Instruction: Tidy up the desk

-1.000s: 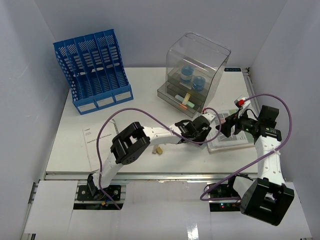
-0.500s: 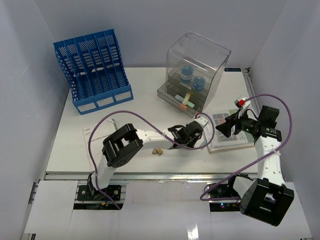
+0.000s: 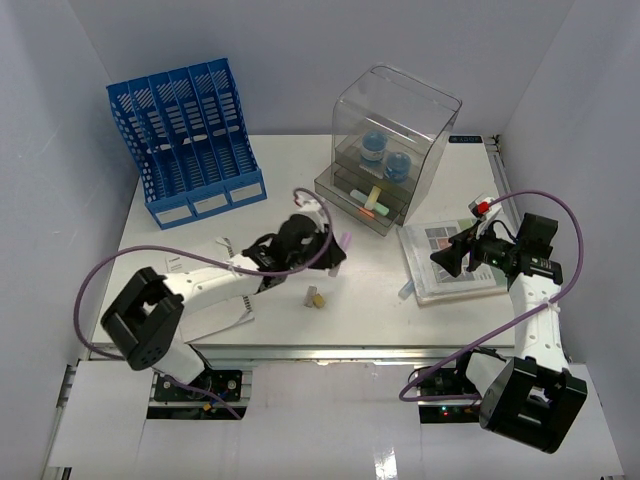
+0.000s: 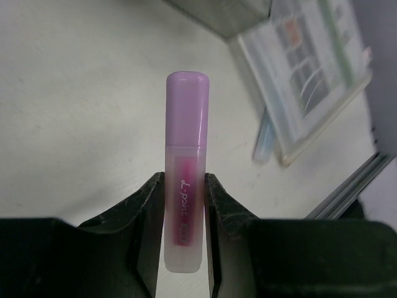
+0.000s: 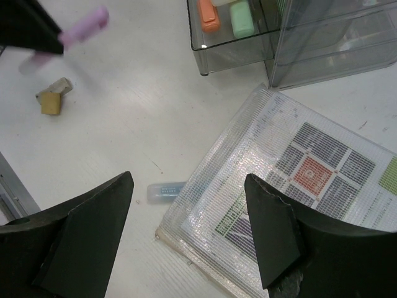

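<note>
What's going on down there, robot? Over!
Left gripper shut on purple marker, held above desk. Right gripper open, empty, over plastic folder. Tan bits and blue pen lie loose, not blocking. Over.

The left gripper [image 4: 186, 186], reached out forward, clamps a purple highlighter [image 4: 187, 118], while the right gripper [image 5: 187, 183] hangs with jaws spread wide.

A blue slotted file rack [image 3: 190, 140] stands at the far left. To its right is a clear plastic drawer box [image 3: 395, 130] with its bottom drawer [image 3: 360, 205] pulled out, holding an orange piece [image 5: 209, 15] and a green piece [image 5: 242, 17]. A printed booklet in a clear sleeve [image 5: 291, 174] lies flat, with a pale blue capped tube [image 5: 166, 191] just beside its edge. Two small tan erasers [image 5: 53, 96] lie touching each other. The purple highlighter [image 4: 187, 143] is capped.
</note>
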Available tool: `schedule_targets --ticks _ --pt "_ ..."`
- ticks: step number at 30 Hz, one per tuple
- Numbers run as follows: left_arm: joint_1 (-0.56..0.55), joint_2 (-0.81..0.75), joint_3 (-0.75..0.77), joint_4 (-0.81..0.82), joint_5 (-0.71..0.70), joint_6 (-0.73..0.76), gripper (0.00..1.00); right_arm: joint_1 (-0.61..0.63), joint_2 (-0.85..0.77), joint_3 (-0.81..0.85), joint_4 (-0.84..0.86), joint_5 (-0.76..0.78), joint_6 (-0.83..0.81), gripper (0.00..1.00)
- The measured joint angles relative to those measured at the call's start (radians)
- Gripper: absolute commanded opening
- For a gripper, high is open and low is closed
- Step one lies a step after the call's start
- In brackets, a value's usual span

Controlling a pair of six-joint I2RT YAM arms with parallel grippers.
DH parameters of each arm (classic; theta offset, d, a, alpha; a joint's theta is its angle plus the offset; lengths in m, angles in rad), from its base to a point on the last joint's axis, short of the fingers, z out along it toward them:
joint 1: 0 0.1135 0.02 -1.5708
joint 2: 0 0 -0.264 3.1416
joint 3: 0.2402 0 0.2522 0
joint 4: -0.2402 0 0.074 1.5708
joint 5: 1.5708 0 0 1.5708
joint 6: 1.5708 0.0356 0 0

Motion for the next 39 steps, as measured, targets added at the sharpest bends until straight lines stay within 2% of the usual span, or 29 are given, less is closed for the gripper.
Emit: schedule_targets --ticks 3,6,9,12,15,18,21,23,26,28,30,34,35,37,39 --pt "0.138 -0.055 -0.02 0.122 0.061 -0.134 0.03 0.0 -0.004 0.0 0.0 -0.001 0.0 0.79" --pt "0.204 -0.022 0.023 0.197 0.1 -0.253 0.03 0.0 -0.008 0.0 0.0 -0.001 0.0 0.78" --pt "0.238 0.066 0.118 0.231 0.138 -0.364 0.03 0.0 -0.009 0.0 0.0 -0.001 0.0 0.78" --pt "0.258 0.206 0.275 0.245 0.164 -0.471 0.04 0.0 -0.009 0.0 0.0 0.0 0.0 0.79" --pt "0.269 0.329 0.401 0.242 0.166 -0.565 0.13 0.0 -0.009 0.0 0.0 0.0 0.0 0.79" --pt "0.277 0.416 0.467 0.233 0.164 -0.633 0.4 0.0 -0.009 0.0 0.0 0.0 0.0 0.78" --pt "0.281 0.495 0.525 0.212 0.164 -0.688 0.56 0.0 -0.009 -0.001 0.0 0.0 0.0 0.78" --pt "0.281 0.539 0.558 0.208 0.165 -0.709 0.62 0.0 -0.009 -0.001 0.0 0.0 -0.001 0.79" --pt "0.281 0.57 0.579 0.208 0.176 -0.725 0.81 0.0 -0.009 -0.002 0.0 -0.001 -0.003 0.79" --pt "0.281 0.575 0.591 0.217 0.192 -0.729 0.97 0.0 -0.008 -0.004 0.0 -0.005 -0.006 0.8" --pt "0.281 0.575 0.608 0.232 0.205 -0.725 0.98 0.0 -0.008 -0.01 -0.004 -0.021 -0.019 0.8" --pt "0.282 0.566 0.616 0.256 0.236 -0.694 0.98 0.002 0.023 -0.011 -0.108 -0.1 -0.178 0.83" --pt "0.284 0.561 0.613 0.26 0.246 -0.681 0.98 0.006 0.035 -0.008 -0.155 -0.117 -0.259 0.85" --pt "0.289 0.533 0.593 0.262 0.271 -0.635 0.98 0.029 0.076 0.008 -0.308 -0.136 -0.512 0.96" --pt "0.298 0.485 0.566 0.25 0.293 -0.571 0.98 0.065 0.122 0.016 -0.453 -0.124 -0.787 0.98"
